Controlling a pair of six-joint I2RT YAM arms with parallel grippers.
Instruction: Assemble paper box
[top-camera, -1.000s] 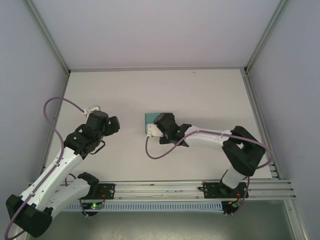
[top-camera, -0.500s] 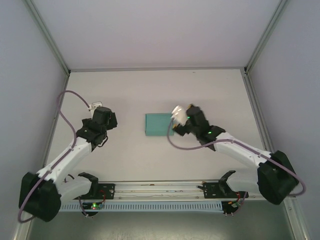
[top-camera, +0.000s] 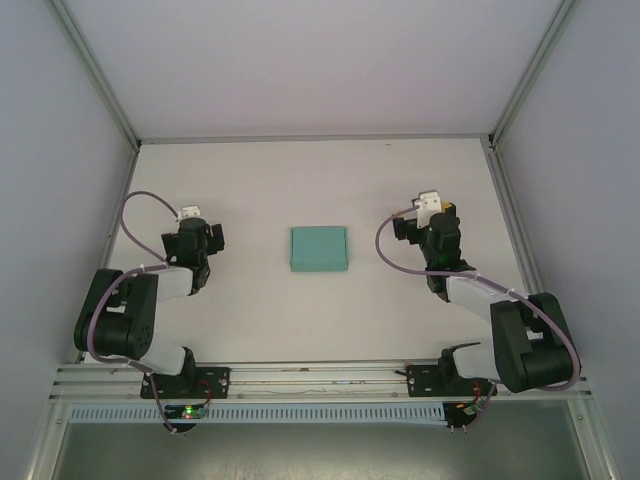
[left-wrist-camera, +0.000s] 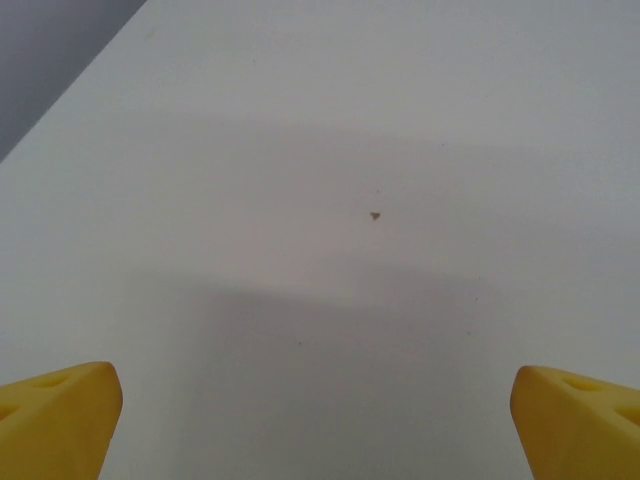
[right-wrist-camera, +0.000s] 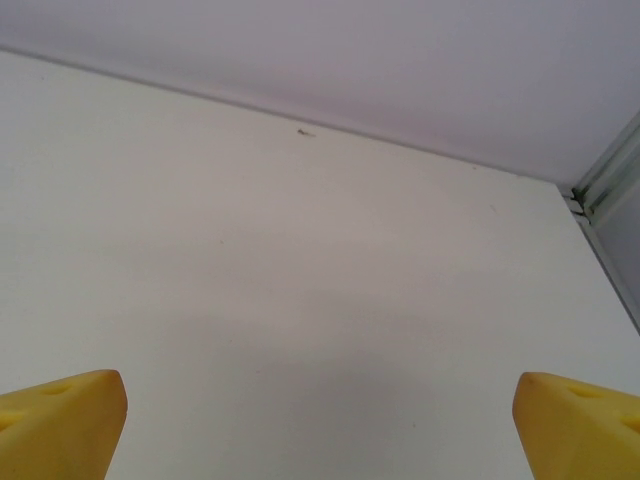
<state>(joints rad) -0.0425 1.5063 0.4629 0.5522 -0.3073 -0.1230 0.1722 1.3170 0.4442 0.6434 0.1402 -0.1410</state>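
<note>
Teal paper box (top-camera: 319, 249) lies flat on desk (top-camera: 300, 180), mid-field, apart from both hands

L hand (left-wrist-camera: 318, 420): yellow fingertips (left-wrist-camera: 55, 415) spread wide at frame corners, nothing btwn them, bare desk w/ small dark speck (left-wrist-camera: 375, 215) ahead. R hand (right-wrist-camera: 320, 420): fingertips (right-wrist-camera: 580, 420) likewise wide apart, empty, facing far desk edge and rear wall (right-wrist-camera: 400, 60), metal frame post (right-wrist-camera: 610, 170) at right. Overhead: box a neat rectangle, long side across, approx centred btwn the two arms; L hand well to its left, R hand well to its right
</note>
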